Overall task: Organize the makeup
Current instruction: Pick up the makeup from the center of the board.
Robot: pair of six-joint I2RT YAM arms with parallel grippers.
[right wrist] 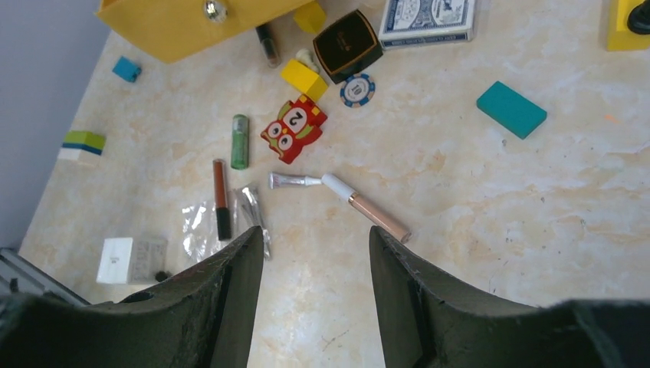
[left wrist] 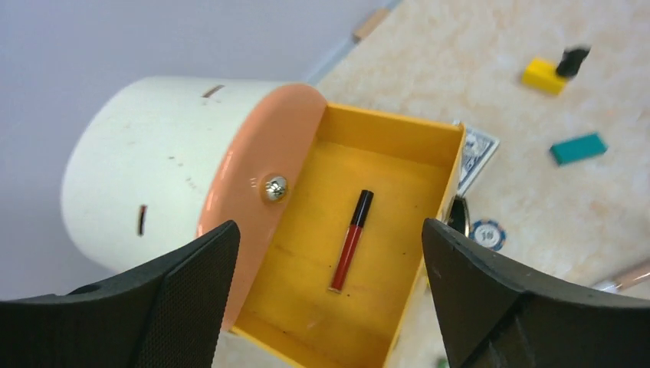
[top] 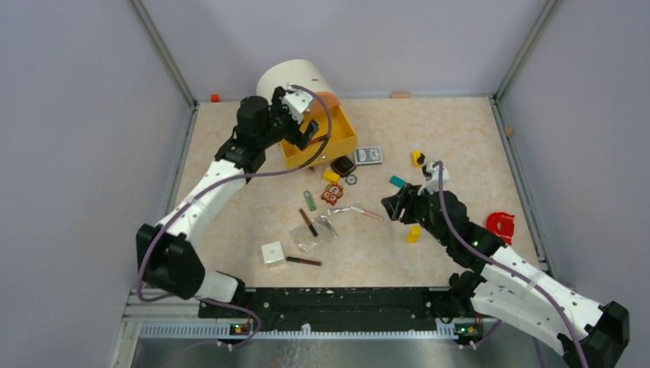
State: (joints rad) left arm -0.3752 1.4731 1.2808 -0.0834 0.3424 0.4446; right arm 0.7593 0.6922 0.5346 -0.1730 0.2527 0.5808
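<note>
My left gripper (top: 303, 126) (left wrist: 329, 230) is open and empty above a yellow drawer (top: 341, 142) (left wrist: 383, 130). A red lip gloss (left wrist: 351, 241) lies inside the drawer. My right gripper (top: 392, 205) (right wrist: 316, 234) is open and empty well above the table. Ahead of it lie a beige tube with a silver wand (right wrist: 360, 207), a silver metal tool (right wrist: 254, 215), a dark-red pencil (right wrist: 221, 198) on a clear pouch (right wrist: 201, 228), a green tube (right wrist: 240, 141) and a black square compact (right wrist: 349, 44). Another dark-red pencil (top: 303, 261) lies near a white box (top: 272, 253).
A white cylinder with a peach end (top: 295, 80) joins the drawer. A card deck (top: 369, 156), teal block (top: 397, 182), yellow blocks (top: 413, 234), red owl toy (top: 332, 193) and poker chip (right wrist: 357, 90) lie about. A red object (top: 500, 225) sits at the right.
</note>
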